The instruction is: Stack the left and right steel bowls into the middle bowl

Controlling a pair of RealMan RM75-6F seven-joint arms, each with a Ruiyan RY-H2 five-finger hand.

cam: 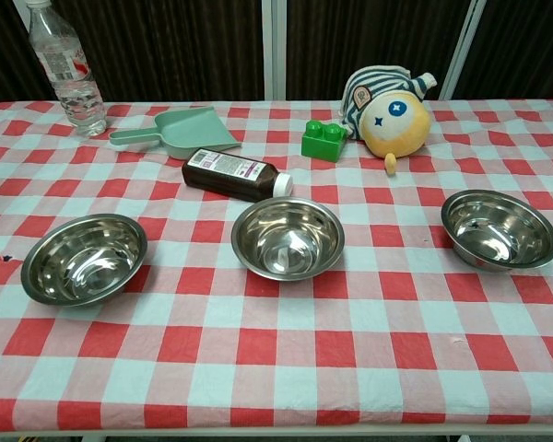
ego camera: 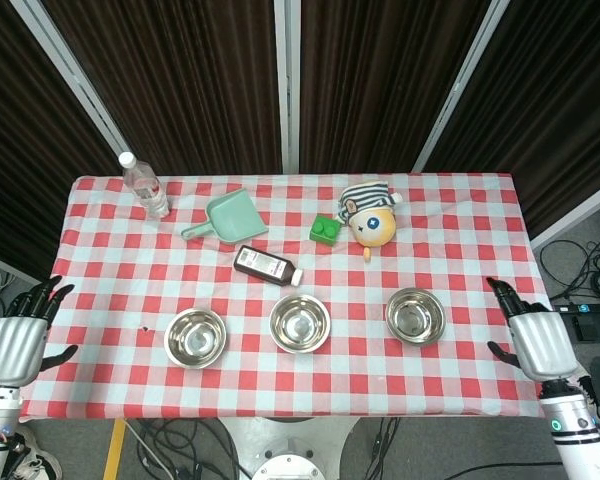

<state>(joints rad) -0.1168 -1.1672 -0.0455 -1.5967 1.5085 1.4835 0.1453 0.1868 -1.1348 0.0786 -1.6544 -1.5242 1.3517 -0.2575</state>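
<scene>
Three steel bowls are sitting in a row along the near part of the checked tablecloth (ego camera: 450,215): the left bowl (ego camera: 195,337), the middle bowl (ego camera: 299,323) and the right bowl (ego camera: 414,315), each standing apart and upright.

The left hand (ego camera: 16,340) is hovering off the table's left edge, well apart from the left bowl, fingers spread and holding nothing. The right hand (ego camera: 533,335) is hanging over the right edge, near the right bowl but not touching it, fingers apart and likewise holding nothing.

Farther back are lying a brown medicine bottle (cam: 237,174) whose label is too small to read, a green scoop (cam: 178,131), a green toy brick (cam: 324,140), a plush toy (cam: 387,112) and a water bottle (cam: 67,69).
</scene>
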